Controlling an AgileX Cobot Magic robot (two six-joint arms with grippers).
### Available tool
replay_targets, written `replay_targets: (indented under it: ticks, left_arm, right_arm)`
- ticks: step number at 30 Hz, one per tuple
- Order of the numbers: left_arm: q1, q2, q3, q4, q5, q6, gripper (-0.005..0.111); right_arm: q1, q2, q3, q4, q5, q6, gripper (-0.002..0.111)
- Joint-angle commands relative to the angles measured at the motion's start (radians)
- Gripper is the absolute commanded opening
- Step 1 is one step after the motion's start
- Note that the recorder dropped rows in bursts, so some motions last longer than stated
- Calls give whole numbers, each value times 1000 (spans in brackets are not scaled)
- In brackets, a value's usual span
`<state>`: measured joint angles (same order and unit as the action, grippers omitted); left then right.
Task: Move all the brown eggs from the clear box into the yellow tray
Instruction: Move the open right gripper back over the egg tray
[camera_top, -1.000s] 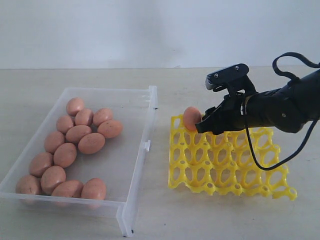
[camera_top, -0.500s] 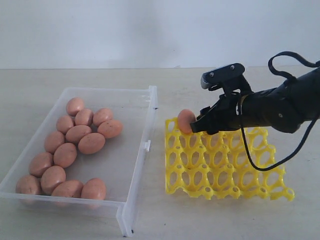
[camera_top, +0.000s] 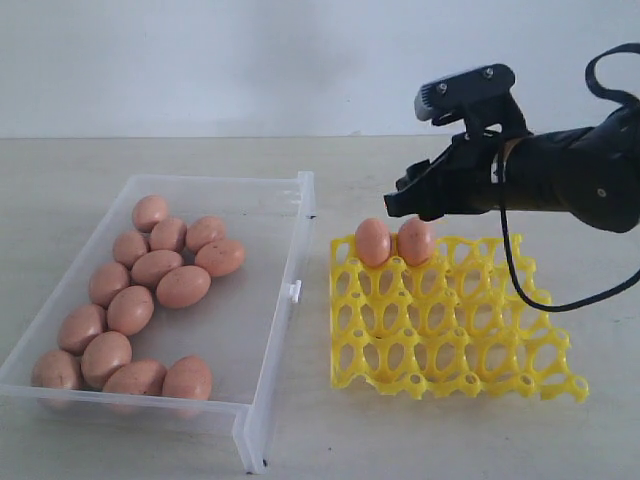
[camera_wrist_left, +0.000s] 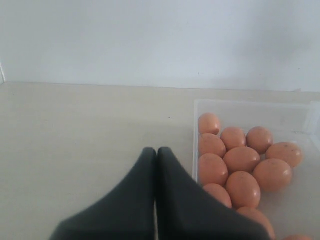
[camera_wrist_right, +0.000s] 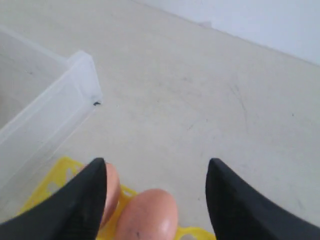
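Right tool (camera_wrist_right: 156, 167) is wide and holds nothing. It hangs clear above the tray's (camera_top: 455, 340) 11 o'clock corner, not touching anything.

Two eggs (camera_top: 373, 242) stand upright in the two cups at that corner, side by side and just about touching. From the right wrist camera I see both directly under the spread fingers (camera_wrist_right: 85, 195).

In the exterior view the box (camera_top: 285, 250) sits at 9 o'clock and the tray at 4 o'clock on the surface (camera_top: 200, 155). They lie near each other but apart. The box's clip tab (camera_top: 294, 291) faces the tray.

I count fourteen eggs (camera_top: 183, 287) in the box. They're bunched along its 9 o'clock side, running from 11 down to 6 o'clock, most of them touching a neighbour.

Left tool (camera_wrist_left: 156, 150) has its jaws pressed together with nothing between them. It's over bare surface just outside the box wall, with the egg cluster at its 2 o'clock.
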<state>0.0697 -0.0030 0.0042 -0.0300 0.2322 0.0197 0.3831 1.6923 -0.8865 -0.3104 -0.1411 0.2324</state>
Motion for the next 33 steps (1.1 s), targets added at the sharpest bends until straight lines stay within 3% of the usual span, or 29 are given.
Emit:
replay_targets:
  ticks: [1,5,8,12,16,25,33]
  left_arm:
    - [1,3,-4,-5,0,1,-4]
    - [1,3,-4,-5,0,1,-4]
    - [1,3,-4,-5,0,1,-4]
    - [1,3,-4,-5,0,1,-4]
    - [1,3,-4,-5,0,1,-4]
    - [1,3,-4,-5,0,1,-4]
    - [1,3,-4,-5,0,1,-4]
  right_arm:
    - [76,-100,-16,-5,29,-75,57]
    - [253,-112,-168,-5,267,-89,57]
    - [414,-31,-380,10,483,-144,57]
    - [519,95,-603,58,721,-126,57]
    - [536,195,-718,147,804,29,57]
    - [534,324,-758,251,766,791,57]
    - [534,389,-758,310,685,996,57]
